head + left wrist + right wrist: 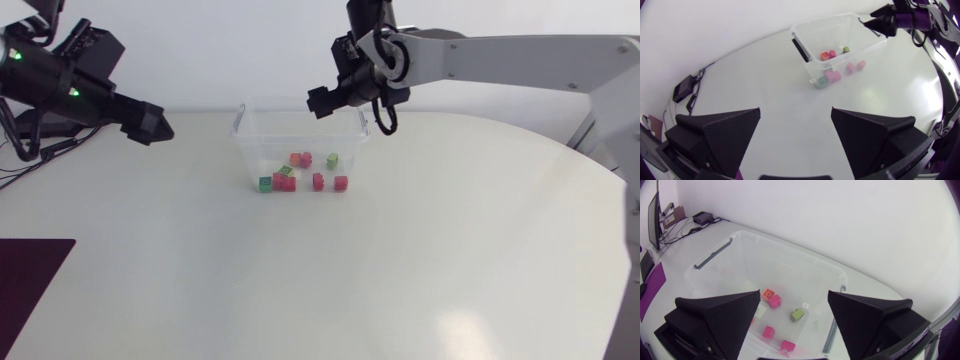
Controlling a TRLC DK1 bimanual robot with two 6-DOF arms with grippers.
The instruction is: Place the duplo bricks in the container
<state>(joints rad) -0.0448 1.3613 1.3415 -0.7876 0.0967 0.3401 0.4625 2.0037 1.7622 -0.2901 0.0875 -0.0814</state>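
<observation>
1. Currently the duplo bricks (pixel 284 182) all lie inside the container (pixel 240 128). They are scattered loose on its floor, mostly toward the wall nearer the camera in the head view.
2. Seen past the right gripper (pixel 795 295), the bricks sit below the gap between its fingers. An orange-red brick (pixel 771 296) lies closest to the left finger. An olive-green brick (pixel 797 314) lies by itself toward the right finger. Two pink bricks (pixel 768 331) lie closer in, under the gripper.
3. The bricks are small blocks, mostly red to pink, with a few green ones among them. I cannot tell which way any single one points.
4. The container is a clear plastic tub standing upright with its mouth up. It has a grey handle (pixel 712 255) at each short end.
5. Its long axis runs handle to handle, roughly along the line on which the right gripper's fingers part. In the head view that axis runs across the table from my left arm's side to my right arm's side.
6. The right gripper hangs above the container over its nearer side. Its jaws are spread wide and hold nothing.
7. The left gripper (pixel 796 110) is well apart from the container, which lies ahead of it. Its jaws are also wide, with only bare white table (pixel 790 130) between them.
</observation>
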